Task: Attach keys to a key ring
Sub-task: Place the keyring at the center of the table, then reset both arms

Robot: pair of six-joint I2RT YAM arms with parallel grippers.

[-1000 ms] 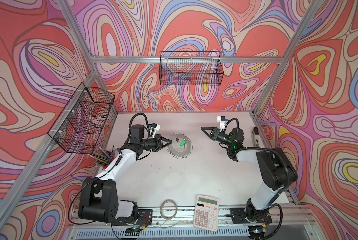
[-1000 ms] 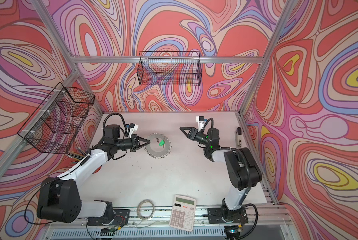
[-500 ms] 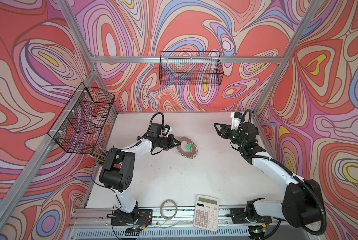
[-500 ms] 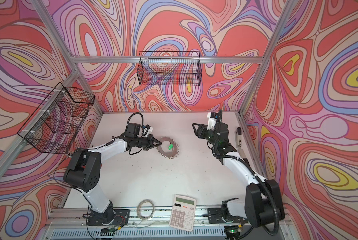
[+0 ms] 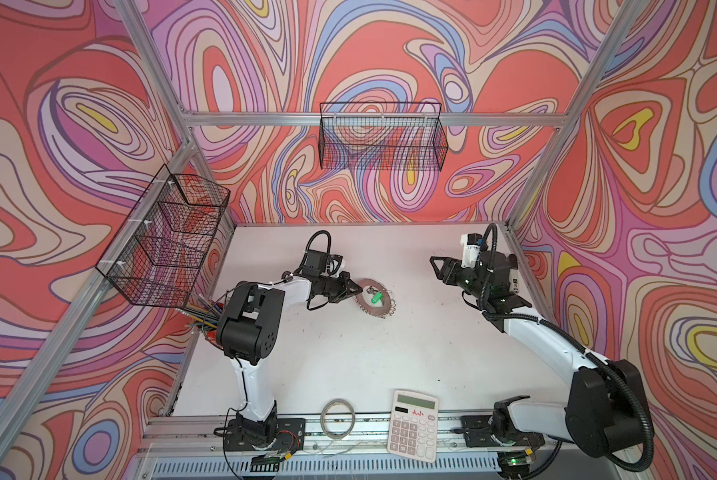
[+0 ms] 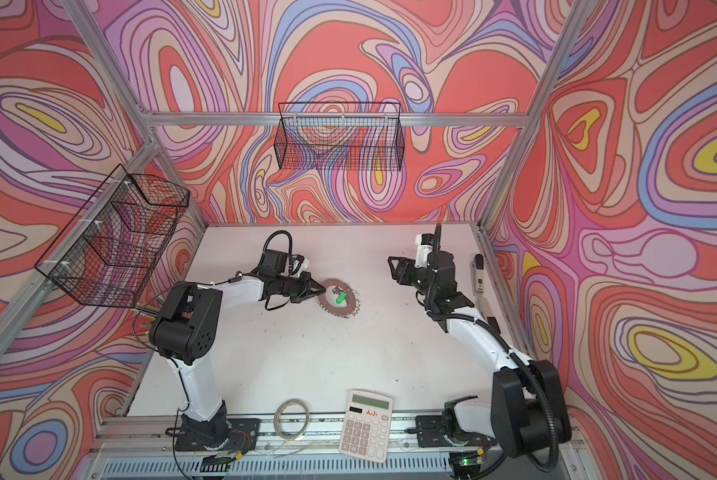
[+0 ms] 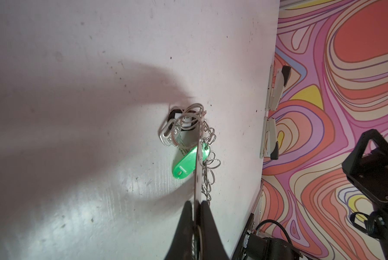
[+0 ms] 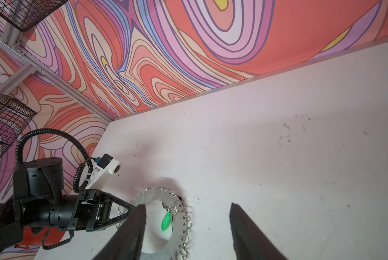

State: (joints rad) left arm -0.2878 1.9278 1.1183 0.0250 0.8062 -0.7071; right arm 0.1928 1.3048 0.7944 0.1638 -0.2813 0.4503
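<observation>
Green-tagged key (image 5: 375,297) already hangs on the key ring (image 5: 369,285), pinched at nine o'clock by left gripper (image 5: 356,287); right gripper (image 5: 436,269) gapes empty; black key (image 7: 173,114) attachment unclear.

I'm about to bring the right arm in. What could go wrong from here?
The left gripper pinches only the thin rim of the key ring, so the disc might slip or swivel. The green tag dangles beside the wire clips; the open right gripper could snag them.
</observation>
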